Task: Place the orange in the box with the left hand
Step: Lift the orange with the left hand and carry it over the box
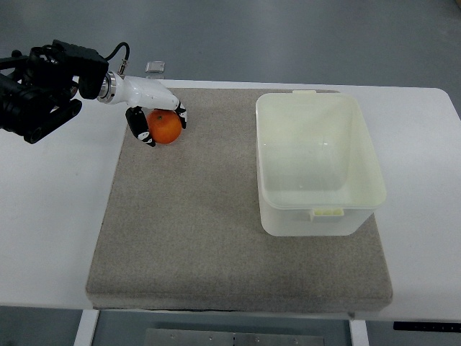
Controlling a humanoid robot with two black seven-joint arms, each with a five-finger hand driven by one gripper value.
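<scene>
The orange [166,127] showed a bright, even orange, paler where the light caught its top. The left hand [153,108] was glossy white across its back, with black fingers [140,126] marked by small white patches. The arm [43,83] behind it was black, ending in a silver cuff. The box [319,209] was a pale, creamy, translucent yellow-white. The mat [216,231] was a speckled grey-beige felt. The table [50,216] was plain white, and the floor [238,40] beyond it a dull grey-green.

No readable text — none anywhere
</scene>
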